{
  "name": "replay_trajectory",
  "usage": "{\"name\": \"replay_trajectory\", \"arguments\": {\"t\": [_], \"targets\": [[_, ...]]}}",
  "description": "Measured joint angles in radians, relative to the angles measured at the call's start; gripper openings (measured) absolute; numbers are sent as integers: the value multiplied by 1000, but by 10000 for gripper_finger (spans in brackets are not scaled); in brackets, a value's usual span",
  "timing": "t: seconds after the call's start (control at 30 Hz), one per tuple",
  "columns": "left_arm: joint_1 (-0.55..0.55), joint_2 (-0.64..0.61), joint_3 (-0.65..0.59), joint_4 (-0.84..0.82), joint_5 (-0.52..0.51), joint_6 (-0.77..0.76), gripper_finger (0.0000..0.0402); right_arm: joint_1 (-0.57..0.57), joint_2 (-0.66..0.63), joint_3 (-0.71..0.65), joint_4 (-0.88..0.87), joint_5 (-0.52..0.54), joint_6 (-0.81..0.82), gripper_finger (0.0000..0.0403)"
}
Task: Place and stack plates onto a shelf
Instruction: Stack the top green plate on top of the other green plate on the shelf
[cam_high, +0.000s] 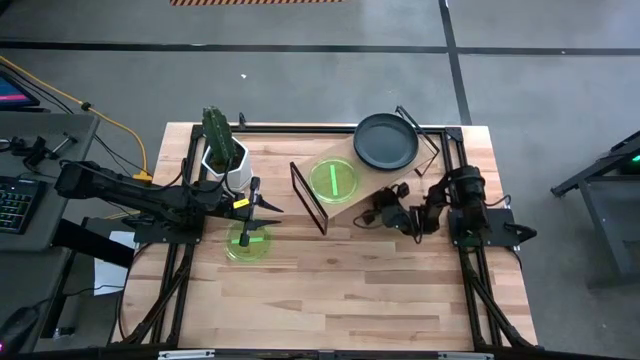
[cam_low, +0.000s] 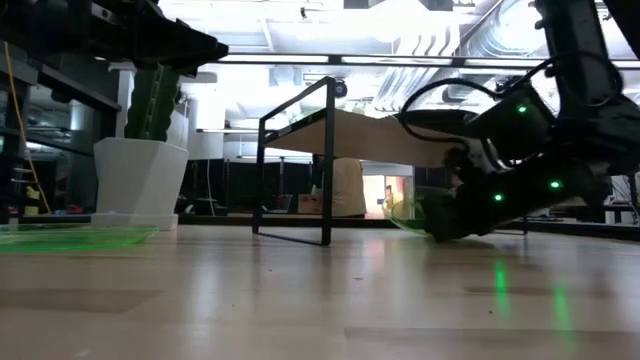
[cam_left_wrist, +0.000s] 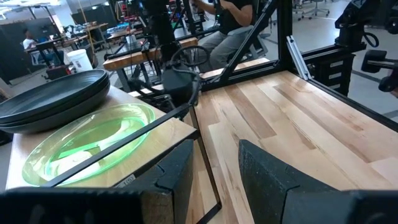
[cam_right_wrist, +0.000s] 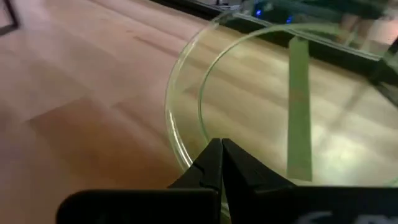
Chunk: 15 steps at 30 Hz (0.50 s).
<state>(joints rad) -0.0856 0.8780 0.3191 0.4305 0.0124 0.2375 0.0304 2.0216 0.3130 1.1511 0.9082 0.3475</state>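
Observation:
The shelf (cam_high: 375, 185) stands mid-table at an angle. On its board rest stacked dark plates (cam_high: 385, 142) and a green plate (cam_high: 334, 180), both also in the left wrist view as the dark plates (cam_left_wrist: 56, 96) and green plate (cam_left_wrist: 87, 140). A second green plate (cam_high: 247, 243) lies flat on the table. My left gripper (cam_high: 265, 207) hovers open well above it, facing the shelf. My right gripper (cam_high: 368, 217) is low at the shelf's near side, shut on a translucent plate (cam_right_wrist: 280, 112) that I cannot make out in the high view. My right gripper (cam_right_wrist: 221, 144) pinches the translucent plate's rim (cam_right_wrist: 186, 155) between its two fingers. It comes slanting down from the table's right. In the low view the plate (cam_low: 408, 215) is tilted close over the table by the shelf; whether its lower edge touches the wood I cannot tell.
A white pot with a cactus (cam_high: 228, 160) stands near the far left, behind my left arm. The shelf's black wire legs (cam_low: 328, 160) rise between the two grippers. Bare table lies along the near edge (cam_high: 330, 310). People sit in the room beyond.

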Motion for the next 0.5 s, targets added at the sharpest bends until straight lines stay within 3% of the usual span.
{"name": "replay_trajectory", "arguments": {"t": [0.5], "targets": [[0, 0, 0, 0, 0, 0, 115, 167, 1, -30, -10, 7, 140, 0]]}}
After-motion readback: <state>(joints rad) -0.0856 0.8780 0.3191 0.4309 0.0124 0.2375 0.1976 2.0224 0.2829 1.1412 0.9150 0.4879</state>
